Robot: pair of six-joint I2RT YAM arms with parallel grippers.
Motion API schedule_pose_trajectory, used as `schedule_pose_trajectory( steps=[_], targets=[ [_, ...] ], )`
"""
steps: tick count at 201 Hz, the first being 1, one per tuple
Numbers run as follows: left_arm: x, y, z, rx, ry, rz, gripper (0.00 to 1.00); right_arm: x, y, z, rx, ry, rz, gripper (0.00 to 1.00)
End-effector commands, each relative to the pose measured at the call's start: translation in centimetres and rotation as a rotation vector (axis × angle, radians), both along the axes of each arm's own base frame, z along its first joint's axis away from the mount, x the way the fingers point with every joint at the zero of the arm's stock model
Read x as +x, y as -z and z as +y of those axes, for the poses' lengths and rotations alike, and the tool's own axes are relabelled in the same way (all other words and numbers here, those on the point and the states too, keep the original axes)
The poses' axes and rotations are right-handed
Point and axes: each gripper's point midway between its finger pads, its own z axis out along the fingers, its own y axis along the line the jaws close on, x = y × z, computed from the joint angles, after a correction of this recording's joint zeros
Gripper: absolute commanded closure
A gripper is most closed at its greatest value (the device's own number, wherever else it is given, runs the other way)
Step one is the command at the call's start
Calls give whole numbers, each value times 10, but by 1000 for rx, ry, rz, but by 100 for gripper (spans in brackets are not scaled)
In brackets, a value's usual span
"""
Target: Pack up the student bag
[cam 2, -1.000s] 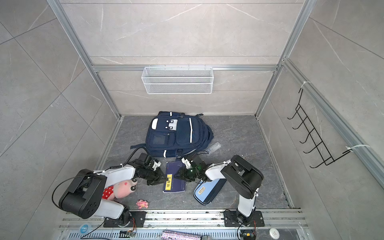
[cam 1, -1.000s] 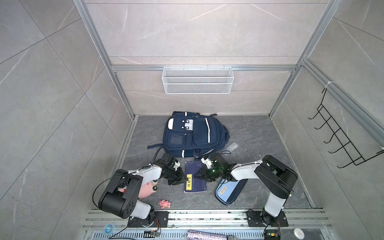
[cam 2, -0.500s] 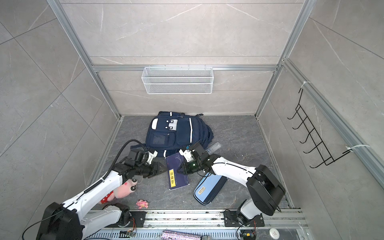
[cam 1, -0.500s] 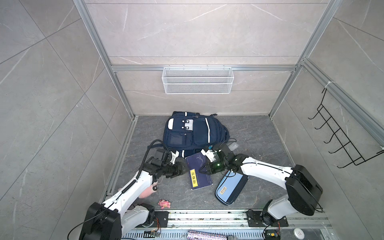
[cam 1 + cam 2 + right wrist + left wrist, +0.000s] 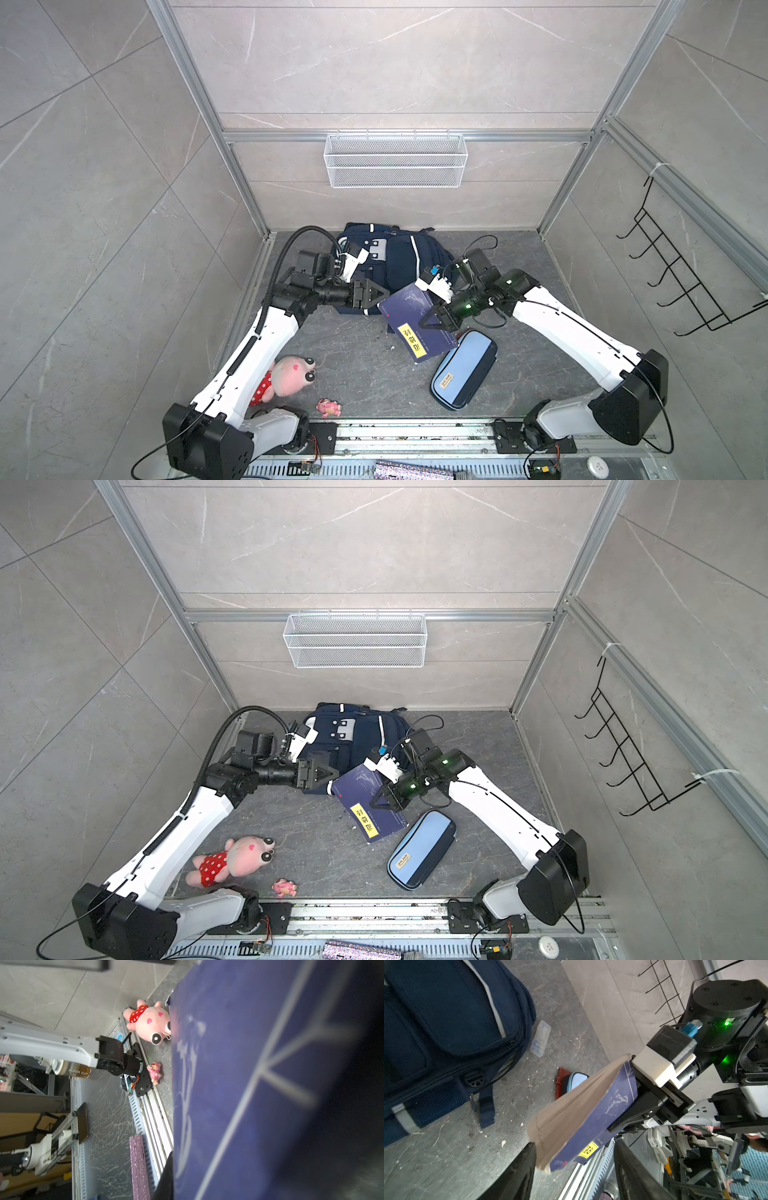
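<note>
Navy white-striped student bag (image 5: 399,264), indigo yellow-labelled book (image 5: 404,311)

Got the student bag (image 5: 399,266) lying at the back of the desk (image 5: 365,374), below the wire basket (image 5: 395,160) on the wall. Just in front of it, book (image 5: 409,322) tilted, pinched in the right gripper (image 5: 424,324), left gripper (image 5: 381,293) by its left corner. Pencil case (image 5: 463,368) front right, plush toy (image 5: 291,374) and small figure (image 5: 329,407) front left.
</note>
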Motion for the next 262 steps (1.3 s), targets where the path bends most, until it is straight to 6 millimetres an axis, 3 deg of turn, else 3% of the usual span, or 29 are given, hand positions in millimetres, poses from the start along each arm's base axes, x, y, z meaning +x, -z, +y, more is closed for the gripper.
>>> schedule_pose_trajectory(
  steps=[1,65,135,181,196,217,262],
  targets=[
    [-8,-34,-15,-93,133,-70,35,-16,-18,-5,20,-98,-34,100],
    [-3,-60,-36,-182,254,-43,33,-6,-30,-1,51,-96,-72,100],
    [-11,-48,-56,-206,345,65,30,7,-34,8,93,-93,-116,100],
    [-7,-32,-58,-181,345,88,31,25,-37,15,136,-93,-108,100],
    [-6,-28,-58,-179,340,106,35,31,-35,15,139,-84,-101,100],
    [-6,-21,-58,-168,340,129,47,40,-36,13,143,-70,-100,100],
    [0,-23,-57,-180,331,127,85,60,-38,12,147,-45,-101,100]
  ],
)
